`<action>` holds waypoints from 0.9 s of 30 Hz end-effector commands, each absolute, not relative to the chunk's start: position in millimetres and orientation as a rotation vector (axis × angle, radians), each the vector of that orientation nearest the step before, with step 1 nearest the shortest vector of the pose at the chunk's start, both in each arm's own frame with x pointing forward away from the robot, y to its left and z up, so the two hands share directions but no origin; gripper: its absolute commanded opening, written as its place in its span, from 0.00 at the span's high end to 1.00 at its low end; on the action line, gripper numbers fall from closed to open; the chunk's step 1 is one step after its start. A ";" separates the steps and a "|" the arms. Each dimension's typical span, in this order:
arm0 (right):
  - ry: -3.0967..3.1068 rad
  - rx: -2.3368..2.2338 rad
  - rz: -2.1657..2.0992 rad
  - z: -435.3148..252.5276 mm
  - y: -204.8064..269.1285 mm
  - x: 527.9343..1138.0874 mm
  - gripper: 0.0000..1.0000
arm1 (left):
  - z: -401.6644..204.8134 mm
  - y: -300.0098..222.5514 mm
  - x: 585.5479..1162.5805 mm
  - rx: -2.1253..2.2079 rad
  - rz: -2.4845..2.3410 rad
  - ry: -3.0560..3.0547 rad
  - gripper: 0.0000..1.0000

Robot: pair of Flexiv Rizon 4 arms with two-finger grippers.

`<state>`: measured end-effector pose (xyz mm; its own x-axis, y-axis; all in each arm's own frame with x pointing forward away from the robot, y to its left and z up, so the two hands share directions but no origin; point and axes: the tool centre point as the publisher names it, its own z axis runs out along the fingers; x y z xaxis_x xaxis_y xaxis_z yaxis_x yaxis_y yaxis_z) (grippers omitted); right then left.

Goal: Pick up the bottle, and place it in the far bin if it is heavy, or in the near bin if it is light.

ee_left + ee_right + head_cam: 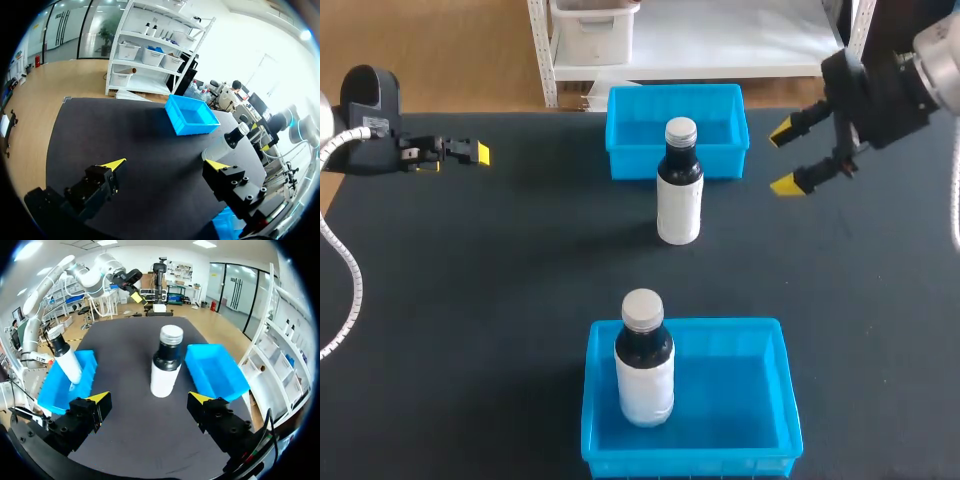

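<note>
L gripper (450, 157): 9 o'clock, fingers spread, empty. Binned bottle (644, 370) stands in near bin (740, 390), 6 o'clock. Table bottle (679, 190) stands upright near far bin (630, 135), 12 o'clock; I judge it unpicked. R gripper (783, 159): 2 o'clock, spread, empty. Pick, weigh, place remain.
</note>
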<state>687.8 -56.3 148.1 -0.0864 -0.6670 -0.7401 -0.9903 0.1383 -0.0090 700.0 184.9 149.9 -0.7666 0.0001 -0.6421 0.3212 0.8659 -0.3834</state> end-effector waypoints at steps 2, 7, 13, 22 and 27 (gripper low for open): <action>1.772 -1.641 0.760 141.1 -40.2 735.8 0.00 | 149.9 184.9 700.0 0.231 -0.636 2.374 0.00; 1.734 -1.668 0.786 132.2 -17.6 755.3 0.00 | 149.9 184.9 700.0 0.231 -0.636 2.374 0.00; 1.703 -1.672 0.835 125.9 3.5 768.9 0.00 | 149.9 184.9 700.0 0.231 -0.636 2.374 0.00; 1.657 -1.668 0.896 126.9 28.4 766.3 0.00 | 149.9 184.9 700.0 0.231 -0.636 2.374 0.00; 1.654 -1.678 0.916 124.4 35.3 759.5 0.00 | 149.9 184.9 700.0 0.231 -0.636 2.374 0.00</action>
